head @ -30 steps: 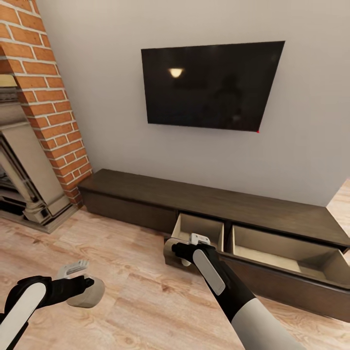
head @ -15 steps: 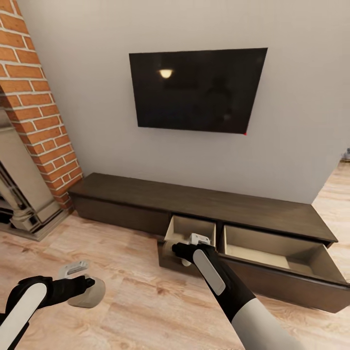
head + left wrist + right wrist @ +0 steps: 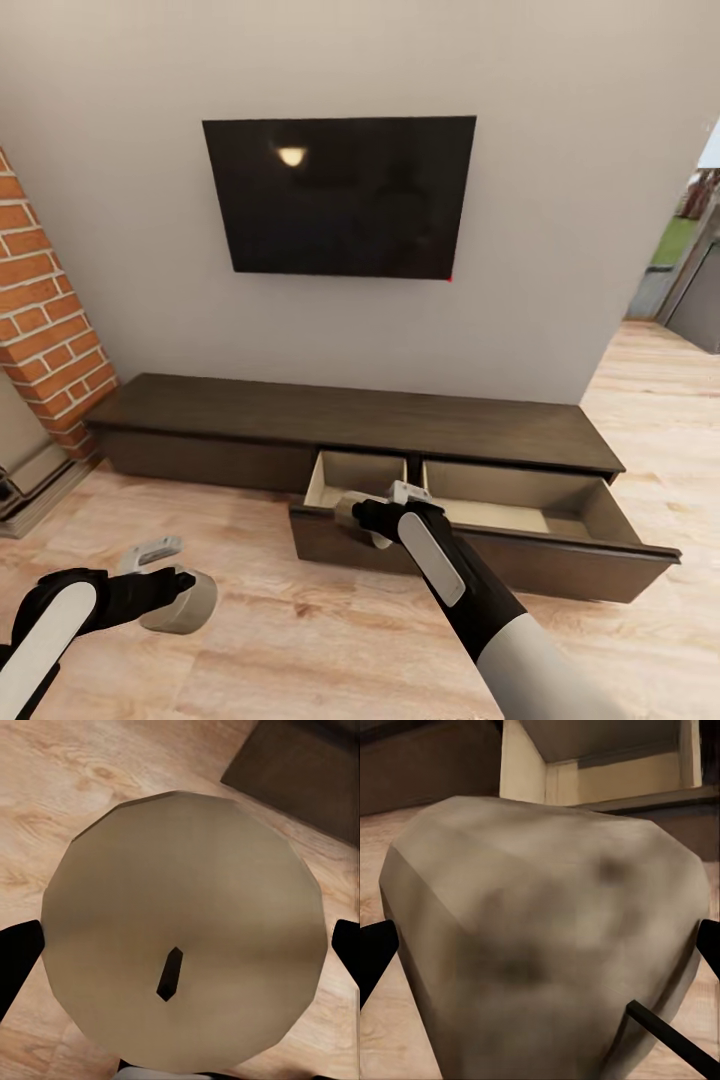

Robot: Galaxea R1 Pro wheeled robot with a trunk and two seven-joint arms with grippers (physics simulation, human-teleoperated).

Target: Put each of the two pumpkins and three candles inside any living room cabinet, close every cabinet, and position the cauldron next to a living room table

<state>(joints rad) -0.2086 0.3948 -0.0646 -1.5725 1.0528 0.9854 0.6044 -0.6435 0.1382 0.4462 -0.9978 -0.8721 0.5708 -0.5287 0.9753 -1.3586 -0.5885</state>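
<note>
A grey-beige candle [image 3: 352, 512] sits clamped in the right gripper [image 3: 372, 520] at the front edge of the cabinet [image 3: 350, 420], whose two right-hand drawers stand pulled out. At 8 o'clock in the head view, the left gripper [image 3: 170, 590] is closed around a second candle [image 3: 184, 934] above the wooden floor [image 3: 300, 640]. At 12 o'clock a black TV [image 3: 335, 195] hangs on the wall, no legible writing anywhere.

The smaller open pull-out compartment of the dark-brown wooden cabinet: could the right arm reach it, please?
Probably yes: the right end effector, holding a grey-beige candle, hovers at that compartment, open, with nothing between.
</note>
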